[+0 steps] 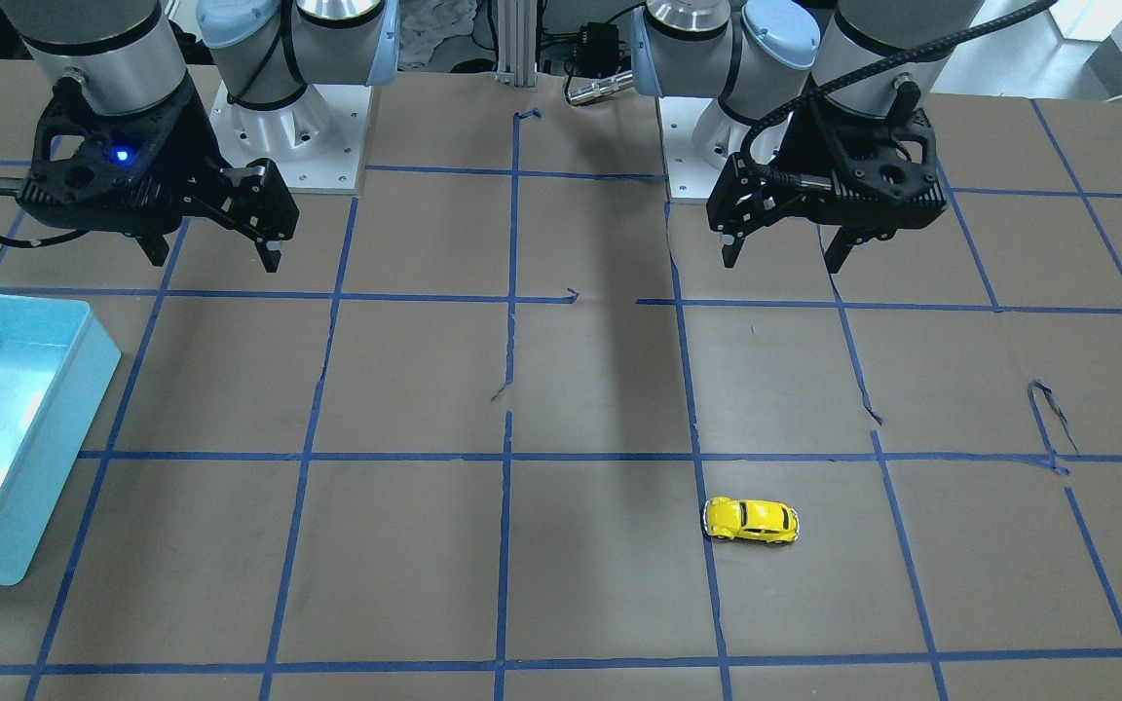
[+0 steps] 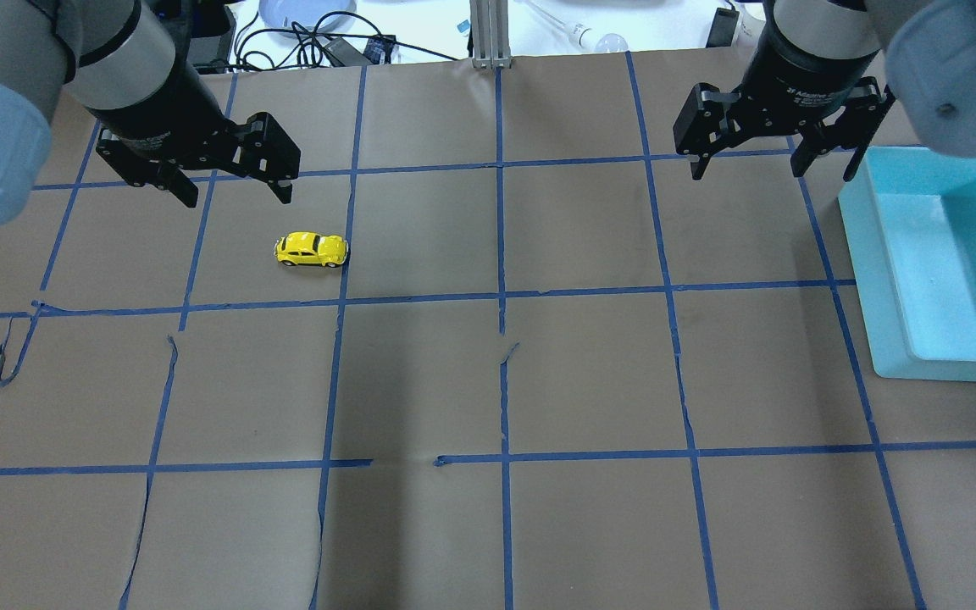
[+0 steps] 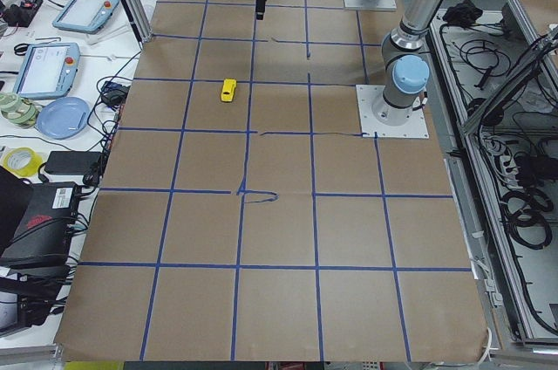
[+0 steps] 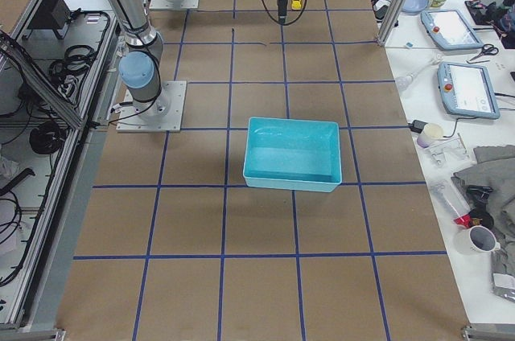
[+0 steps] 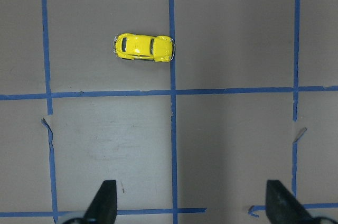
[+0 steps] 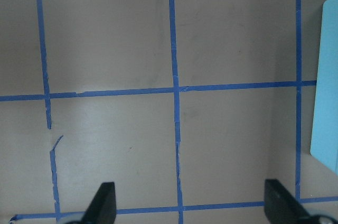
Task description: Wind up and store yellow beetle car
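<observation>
The nearer left pincer point(image 2: 236, 196) is best placed to fetch the yellow beetle car point(image 2: 312, 250), which sits on its wheels on the counter point(image 2: 420, 381), its end touching a blue tape line point(image 2: 337, 339) and well apart from the teal bin point(image 2: 873, 280). Coming straight down and closing across the car's narrow flanks (the glossy body looks slippery) would likely keep the wheels pressed down for the wind-up drag. Both arms hang above the counter with wrists pointing down. The left pincer's fingers are spread and empty, short of the car. The right pincer point(image 2: 746, 172) is likewise spread, beside the bin.
</observation>
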